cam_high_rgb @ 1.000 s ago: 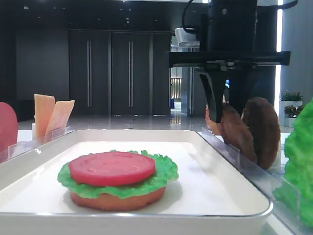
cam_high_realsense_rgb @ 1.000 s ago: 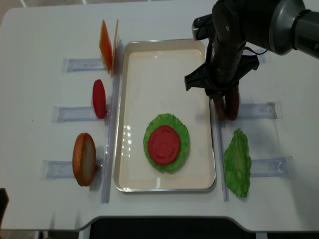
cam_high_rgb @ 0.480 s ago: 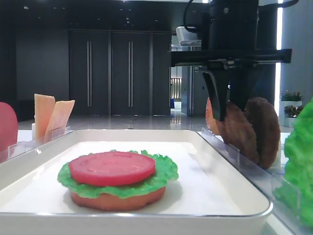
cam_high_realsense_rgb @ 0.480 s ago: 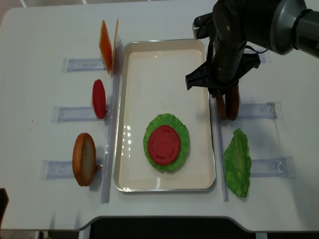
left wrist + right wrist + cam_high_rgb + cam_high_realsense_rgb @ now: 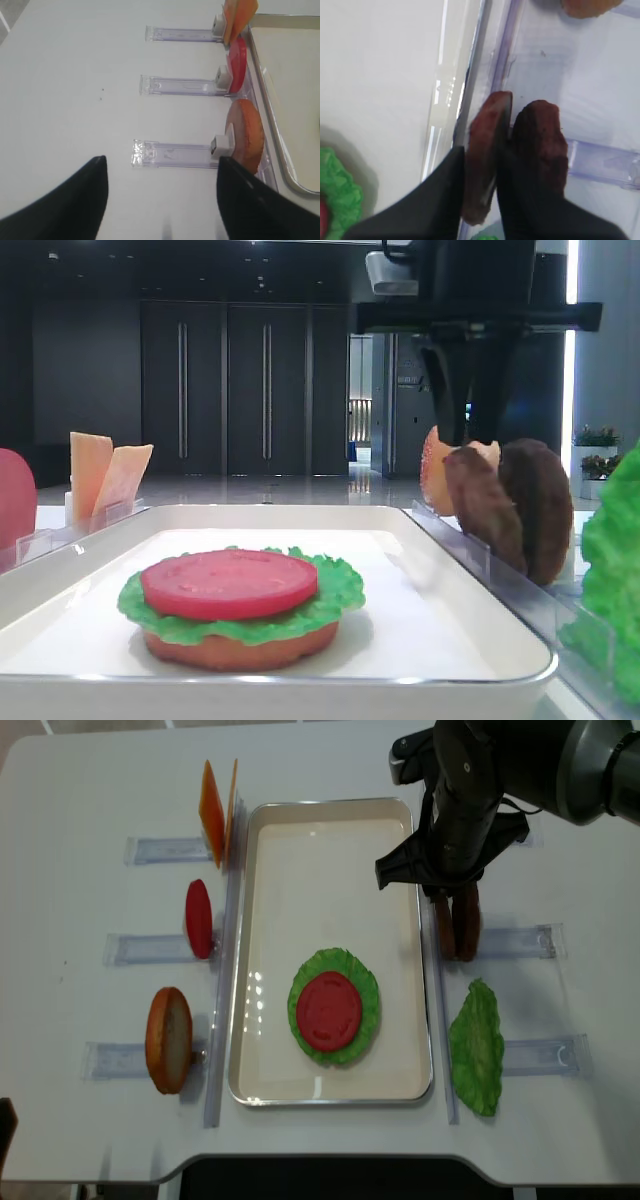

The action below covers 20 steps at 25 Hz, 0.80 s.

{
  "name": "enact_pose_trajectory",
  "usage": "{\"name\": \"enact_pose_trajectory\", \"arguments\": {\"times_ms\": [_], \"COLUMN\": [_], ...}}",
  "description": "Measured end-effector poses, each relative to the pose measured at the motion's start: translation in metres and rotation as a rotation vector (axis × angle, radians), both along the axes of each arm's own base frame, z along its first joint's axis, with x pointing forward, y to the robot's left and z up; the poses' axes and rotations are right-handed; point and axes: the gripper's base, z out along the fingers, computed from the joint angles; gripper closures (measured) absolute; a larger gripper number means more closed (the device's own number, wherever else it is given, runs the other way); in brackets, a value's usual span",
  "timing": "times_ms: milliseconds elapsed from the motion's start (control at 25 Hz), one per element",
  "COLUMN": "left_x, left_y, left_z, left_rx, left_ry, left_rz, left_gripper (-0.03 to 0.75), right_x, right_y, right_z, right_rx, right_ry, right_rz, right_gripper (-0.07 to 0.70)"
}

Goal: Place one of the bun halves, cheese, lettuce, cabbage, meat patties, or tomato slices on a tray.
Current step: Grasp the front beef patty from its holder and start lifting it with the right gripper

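Left end effector (image 5: 162, 192): fingers apart, holding nothing, above the tabletop (image 5: 75, 75). Tray (image 5: 330, 835): centre, carrying bun, lettuce (image 5: 352, 976), tomato slice (image 5: 328, 1010). Right end effector (image 5: 479, 200): just above the near upright meat patty (image 5: 482, 145) in its rack.

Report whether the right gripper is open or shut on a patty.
Partly open, not shut on one. In the right wrist view, the right gripper has its fingers just above the nearer meat patty, which stands on edge beside the second patty.

Tray (image 5: 330, 840): white, glossy; stack at 6 o'clock of bun half (image 5: 240, 648), lettuce (image 5: 365, 995), tomato slice (image 5: 328, 1010). Meat patties (image 5: 456, 925): dark, upright, 3 o'clock.
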Motion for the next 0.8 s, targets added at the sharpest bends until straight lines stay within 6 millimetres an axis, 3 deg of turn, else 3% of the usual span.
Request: {"name": "enact_pose_trajectory", "arguments": {"times_ms": [160,800], "left_x": [0.0000,0.0000], "left_y": [0.0000,0.0000], "left_z": [0.0000,0.0000], "left_rx": [0.000,0.000], "left_ry": [0.000,0.000], "left_rz": [0.000,0.000], "left_gripper": [0.198,0.198], "right_x": [-0.0032,-0.0055], "right_y": [-0.0022,0.0013], "right_z": [0.0130,0.0103], "right_rx": [0.020,0.049], "right_ry": [-0.030,0.005], "right_rz": [0.000,0.017], "right_gripper": [0.470,0.470]}}
